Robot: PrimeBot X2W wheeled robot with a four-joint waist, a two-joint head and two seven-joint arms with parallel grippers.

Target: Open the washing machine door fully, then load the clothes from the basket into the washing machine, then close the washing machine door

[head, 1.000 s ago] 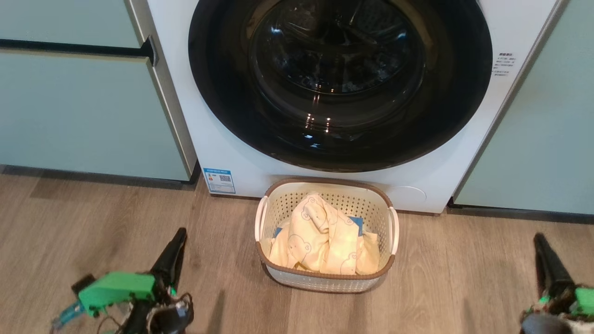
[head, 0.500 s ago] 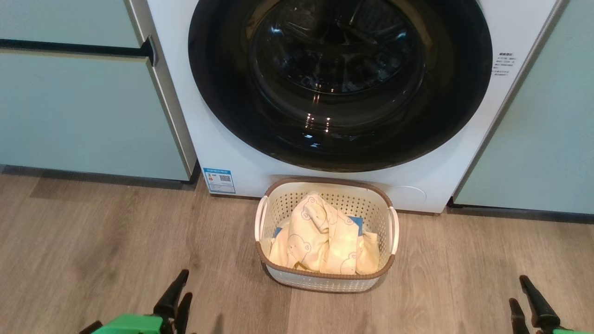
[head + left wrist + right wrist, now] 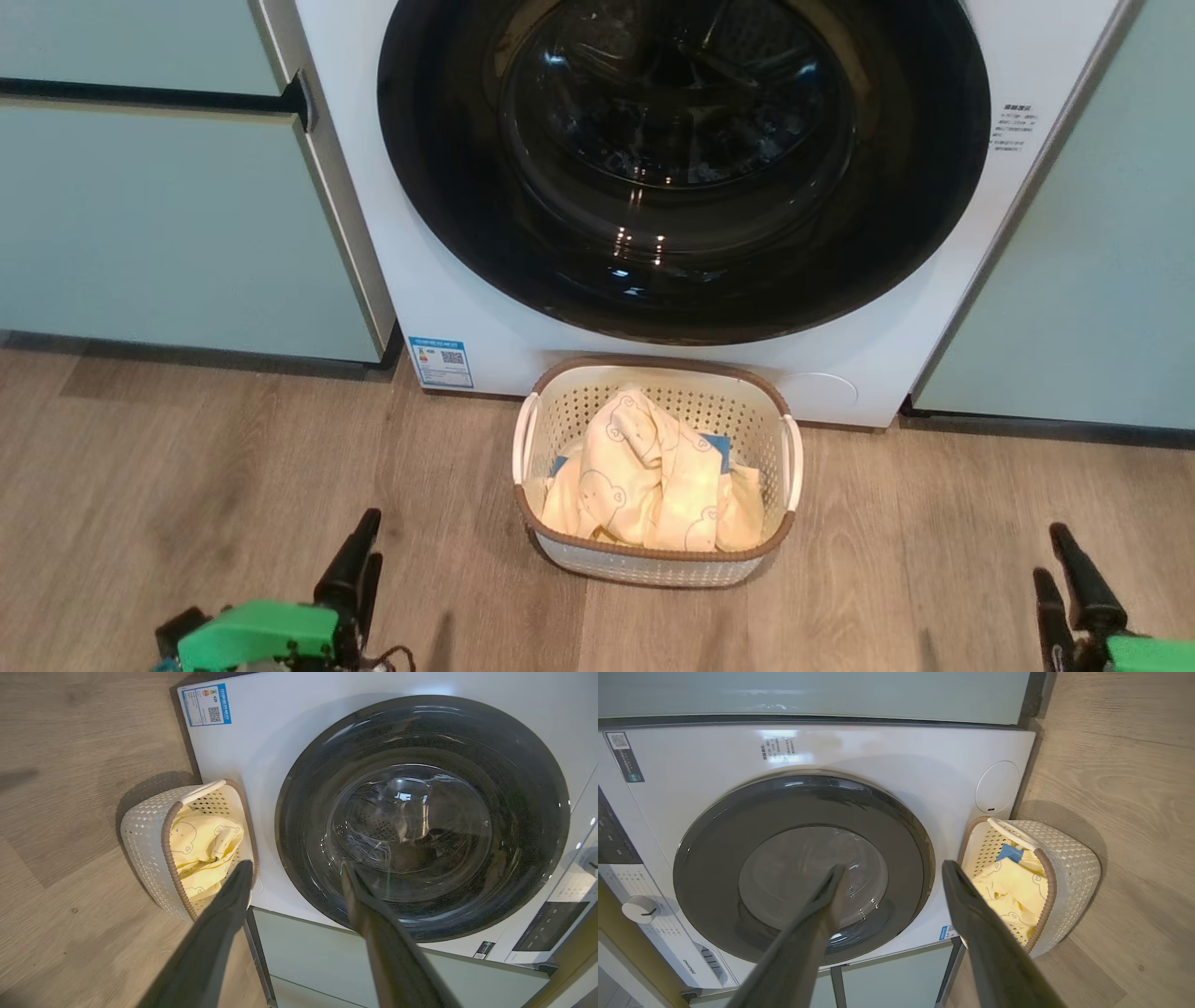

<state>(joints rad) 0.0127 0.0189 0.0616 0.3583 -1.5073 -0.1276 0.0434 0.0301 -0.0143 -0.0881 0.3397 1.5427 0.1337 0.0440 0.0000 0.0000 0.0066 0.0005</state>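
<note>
The white washing machine stands ahead with its glossy black round door shut flat against the front. On the floor just below the door sits the cream basket, holding the pale yellow bear-print clothes with a bit of blue. My left gripper hangs open at the lower left, well left of the basket. My right gripper hangs open at the lower right. The left wrist view shows the left gripper empty, with the door and basket beyond. The right gripper is likewise empty.
Pale green cabinets flank the washer on the left and right. Wood-look floor spreads around the basket. A blue label sticker sits low on the washer front. A control knob is on its panel.
Both grippers went from shut to open and sank lower in the head view. Door, basket and clothes have not moved.
</note>
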